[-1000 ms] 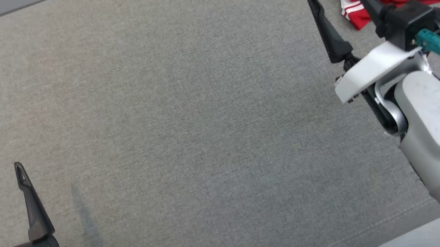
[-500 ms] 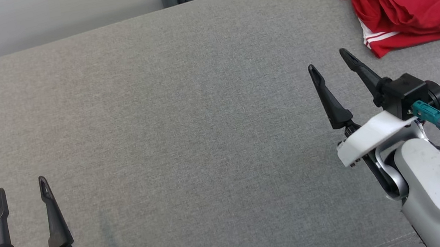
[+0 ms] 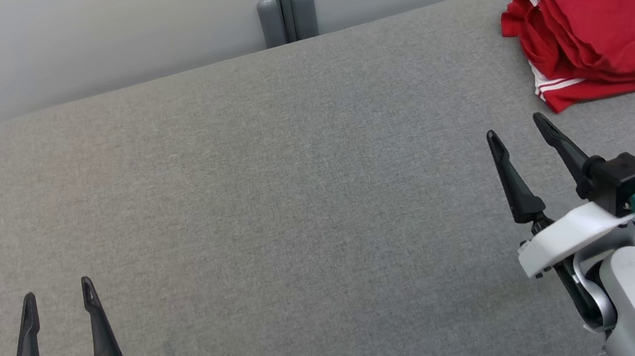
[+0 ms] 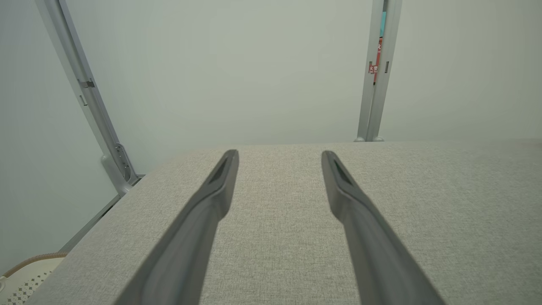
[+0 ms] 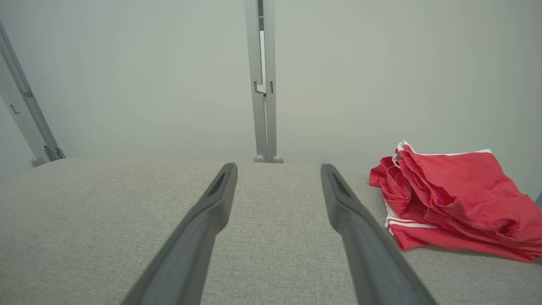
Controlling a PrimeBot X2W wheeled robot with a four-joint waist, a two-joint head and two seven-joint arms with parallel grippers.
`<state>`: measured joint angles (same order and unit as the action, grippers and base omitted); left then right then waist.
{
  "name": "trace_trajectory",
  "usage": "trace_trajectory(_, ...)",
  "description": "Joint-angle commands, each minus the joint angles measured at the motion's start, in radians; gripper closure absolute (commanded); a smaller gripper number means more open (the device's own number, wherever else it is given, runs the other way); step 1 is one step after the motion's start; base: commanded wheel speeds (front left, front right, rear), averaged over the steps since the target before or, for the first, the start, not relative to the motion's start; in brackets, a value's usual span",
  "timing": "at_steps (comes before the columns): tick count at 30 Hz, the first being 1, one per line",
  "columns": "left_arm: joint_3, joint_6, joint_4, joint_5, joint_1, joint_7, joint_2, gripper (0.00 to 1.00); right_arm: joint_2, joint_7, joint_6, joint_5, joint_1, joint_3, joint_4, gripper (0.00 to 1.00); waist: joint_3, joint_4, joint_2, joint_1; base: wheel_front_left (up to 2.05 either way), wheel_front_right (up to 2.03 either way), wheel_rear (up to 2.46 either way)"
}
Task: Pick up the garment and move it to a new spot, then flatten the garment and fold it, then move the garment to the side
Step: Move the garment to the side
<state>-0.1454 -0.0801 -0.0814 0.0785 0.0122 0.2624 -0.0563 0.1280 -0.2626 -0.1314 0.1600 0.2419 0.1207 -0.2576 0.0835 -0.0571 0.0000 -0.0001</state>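
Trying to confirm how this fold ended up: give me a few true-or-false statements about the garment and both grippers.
1. The red garment lies folded at the far right of the grey fabric surface. True.
2. The right gripper is shut on the garment. False: it is open and stops short of the garment, not touching it.
3. The left gripper is open and holds nothing. True.
4. The garment is plain red with no trim. False: white stripes run along one edge.

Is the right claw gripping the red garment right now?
No, the right claw is open and empty, apart from the folded red garment lying on the grey cushion.
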Motion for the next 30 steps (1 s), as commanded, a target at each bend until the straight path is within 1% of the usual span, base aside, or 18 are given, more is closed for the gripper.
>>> trace_trajectory(1, 0.000, -0.002, -0.006, 0.002, 0.013, 0.002, 0.000, 0.00, -0.007, -0.002, 0.002, -0.008, -0.023, -0.008, 0.007, 0.00, -0.011, 0.003, 0.0000, 0.0001, 0.00, 0.00, 0.00)
trace_trajectory(7, -0.004, 0.003, -0.025, 0.010, 0.029, 0.002, 0.002, 0.00, -0.028, -0.002, 0.002, -0.015, -0.062, -0.054, 0.010, 0.00, -0.043, 0.001, 0.0000, 0.0001, 0.00, 0.00, 0.00)
trace_trajectory(17, 0.007, -0.005, -0.085, -0.007, 0.031, 0.002, -0.008, 0.00, -0.043, -0.001, 0.001, -0.036, -0.099, -0.083, -0.026, 0.00, -0.072, 0.000, 0.0000, 0.0001, 0.00, 0.00, 0.00)
trace_trajectory(21, 0.017, -0.002, -0.100, -0.013, 0.019, -0.001, -0.017, 0.00, -0.051, 0.031, 0.001, -0.056, -0.103, -0.088, -0.024, 0.00, -0.075, 0.002, 0.0000, 0.0001, 0.00, 0.00, 0.00)
trace_trajectory(26, 0.025, 0.010, -0.082, -0.018, 0.004, -0.003, -0.020, 0.00, -0.061, 0.063, 0.001, -0.066, -0.110, -0.095, -0.002, 0.00, -0.076, 0.006, 0.0000, 0.0001, 0.00, 0.00, 0.00)
trace_trajectory(30, 0.028, 0.011, -0.069, -0.012, 0.006, -0.008, -0.023, 0.00, -0.065, 0.077, 0.001, -0.071, -0.116, -0.098, 0.018, 0.00, -0.076, 0.007, 0.0000, 0.0001, 0.00, 0.00, 0.00)
